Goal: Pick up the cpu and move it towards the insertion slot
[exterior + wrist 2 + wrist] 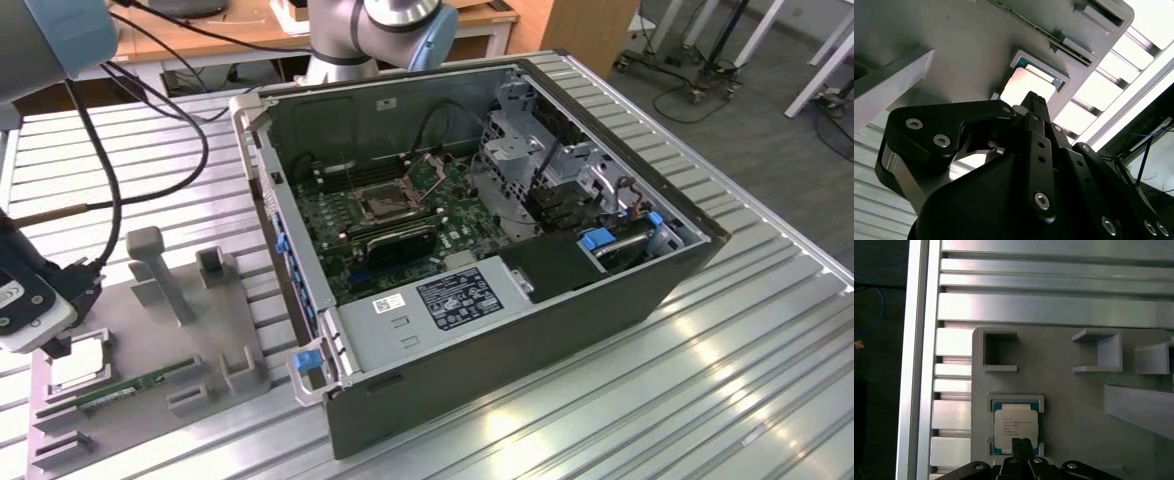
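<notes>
Gripper fingertips drawn together with nothing between them, poised directly over the near edge of the cpu; contact cannot be confirmed; cpu lies flat in its shallow framed recess on the grey fixture plate, not lifted; in the exterior view a green memory stick lies on the same plate just beside the cpu; well apart, towards the exterior view's right, the open computer case on the slatted metal table; insertion slot on the green motherboard inside.
</notes>
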### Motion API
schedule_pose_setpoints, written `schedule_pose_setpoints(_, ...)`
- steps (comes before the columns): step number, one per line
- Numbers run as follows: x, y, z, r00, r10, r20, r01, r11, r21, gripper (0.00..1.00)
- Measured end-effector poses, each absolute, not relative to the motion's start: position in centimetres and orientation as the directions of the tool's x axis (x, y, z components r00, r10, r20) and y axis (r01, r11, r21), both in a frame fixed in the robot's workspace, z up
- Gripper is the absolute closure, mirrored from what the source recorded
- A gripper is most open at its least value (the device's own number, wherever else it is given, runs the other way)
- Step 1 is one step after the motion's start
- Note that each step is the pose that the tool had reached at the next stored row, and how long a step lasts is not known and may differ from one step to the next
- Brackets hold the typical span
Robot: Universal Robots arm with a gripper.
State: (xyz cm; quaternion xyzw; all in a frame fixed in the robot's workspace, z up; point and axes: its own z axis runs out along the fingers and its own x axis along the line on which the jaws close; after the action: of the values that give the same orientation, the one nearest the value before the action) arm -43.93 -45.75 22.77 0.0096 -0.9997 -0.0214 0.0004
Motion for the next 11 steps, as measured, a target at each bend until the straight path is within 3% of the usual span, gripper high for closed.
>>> schedule_pose_setpoints(11, -43.97, -45.74, 22.41, -1.000, -0.019, 0.001, -0.019, 0.999, 0.043, 0.89)
